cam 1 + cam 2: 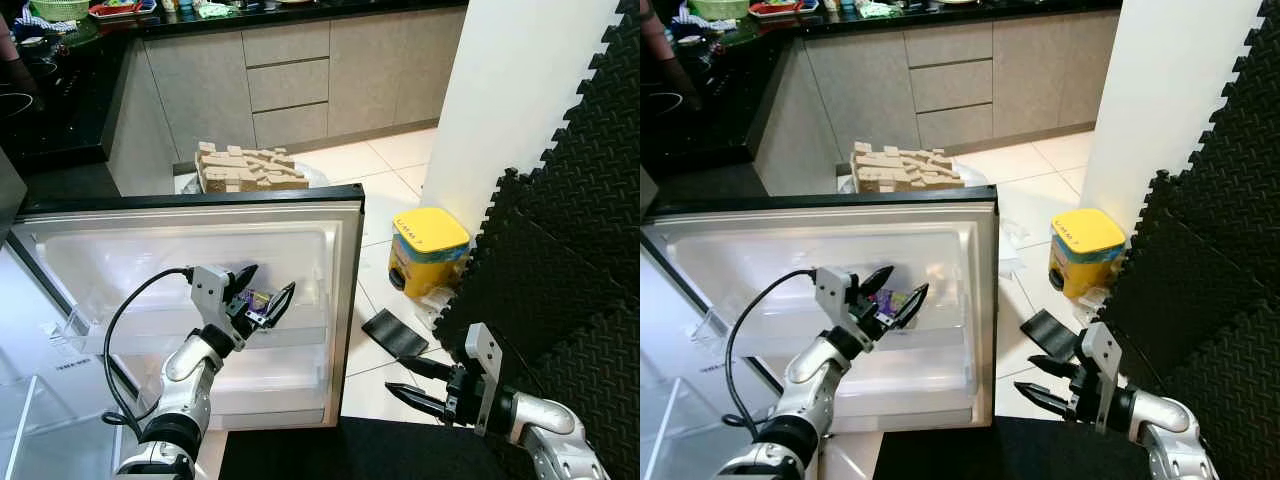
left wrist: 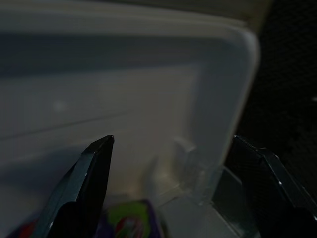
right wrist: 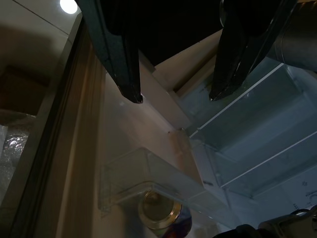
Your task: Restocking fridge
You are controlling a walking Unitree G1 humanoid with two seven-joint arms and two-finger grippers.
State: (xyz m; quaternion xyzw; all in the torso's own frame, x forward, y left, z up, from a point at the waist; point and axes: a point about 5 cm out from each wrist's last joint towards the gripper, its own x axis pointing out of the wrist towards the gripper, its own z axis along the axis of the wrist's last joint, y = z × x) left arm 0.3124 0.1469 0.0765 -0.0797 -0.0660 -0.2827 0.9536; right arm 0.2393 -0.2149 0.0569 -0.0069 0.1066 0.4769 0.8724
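The left gripper (image 1: 268, 288) is held with fingers spread over a small purple can (image 1: 258, 300), which lies between them, possibly untouched, in the fridge door (image 1: 345, 300) shelf. The right gripper (image 1: 408, 380) is held low beside the door, fingers apart.

Purple can (image 1: 258, 300), yellow tub (image 1: 428, 250)

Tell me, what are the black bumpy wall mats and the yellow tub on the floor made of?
The black interlocking wall mats look like soft matte foam: textured faces, jigsaw-toothed edges. The yellow lidded tub looks like smooth, slightly glossy plastic, though the pictures cannot confirm it.
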